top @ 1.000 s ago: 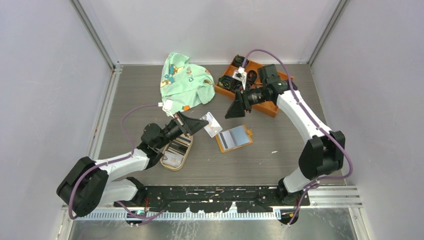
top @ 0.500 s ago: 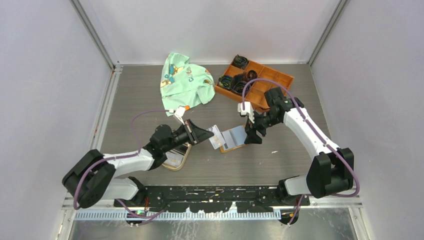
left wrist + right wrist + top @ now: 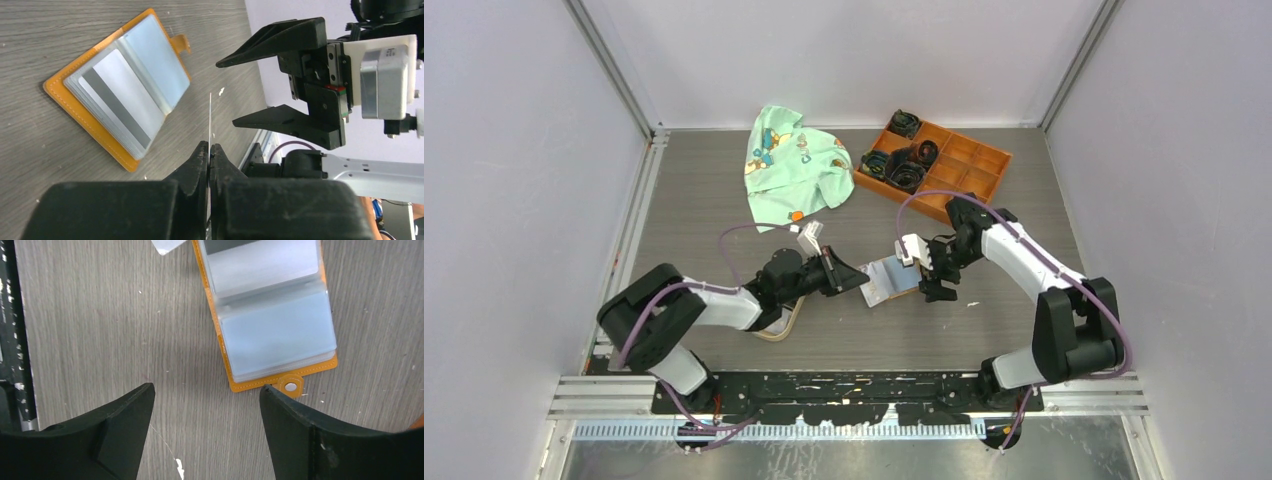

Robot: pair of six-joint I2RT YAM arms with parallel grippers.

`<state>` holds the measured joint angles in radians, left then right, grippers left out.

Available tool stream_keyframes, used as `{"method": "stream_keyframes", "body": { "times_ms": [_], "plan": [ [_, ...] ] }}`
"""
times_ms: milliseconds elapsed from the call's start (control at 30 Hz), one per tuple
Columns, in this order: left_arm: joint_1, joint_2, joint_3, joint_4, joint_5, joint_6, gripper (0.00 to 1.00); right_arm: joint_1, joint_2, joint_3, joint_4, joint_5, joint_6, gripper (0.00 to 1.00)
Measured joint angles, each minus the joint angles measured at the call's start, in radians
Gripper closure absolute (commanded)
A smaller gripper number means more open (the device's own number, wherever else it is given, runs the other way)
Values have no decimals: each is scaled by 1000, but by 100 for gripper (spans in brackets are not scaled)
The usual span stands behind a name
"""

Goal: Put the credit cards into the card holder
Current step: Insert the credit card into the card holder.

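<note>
One card (image 3: 210,117) is pinched edge-on in the left pincer (image 3: 209,148), just short of the open holder (image 3: 892,278), which lies mid-frame on the desk (image 3: 724,200) in the overhead view. The holder's long axis runs left to right there, with the snap end toward the right pincer (image 3: 205,390), which hovers wide and empty above it. The left arm looks nearer the slots. Both wrist views show a striped card (image 3: 117,107) already pocketed. Only the right wrist view shows the snap (image 3: 289,386) beside a finger.
</note>
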<state>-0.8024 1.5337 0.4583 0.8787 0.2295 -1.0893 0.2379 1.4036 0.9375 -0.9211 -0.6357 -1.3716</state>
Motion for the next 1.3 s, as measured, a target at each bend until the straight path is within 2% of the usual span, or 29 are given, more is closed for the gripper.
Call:
{"method": "stream_keyframes", "body": {
  "times_ms": [267,733,1300],
  "plan": [
    [-3,177,86,29,-20,-29,100,0,95,0,24,46,-24,23],
    [-3,308,195,-10,-83,-100,100,10,167,10,32,130,-9,39],
    [-9,360,219,-23,-107,-162,100,50,233,35,53,207,50,45]
  ]
}}
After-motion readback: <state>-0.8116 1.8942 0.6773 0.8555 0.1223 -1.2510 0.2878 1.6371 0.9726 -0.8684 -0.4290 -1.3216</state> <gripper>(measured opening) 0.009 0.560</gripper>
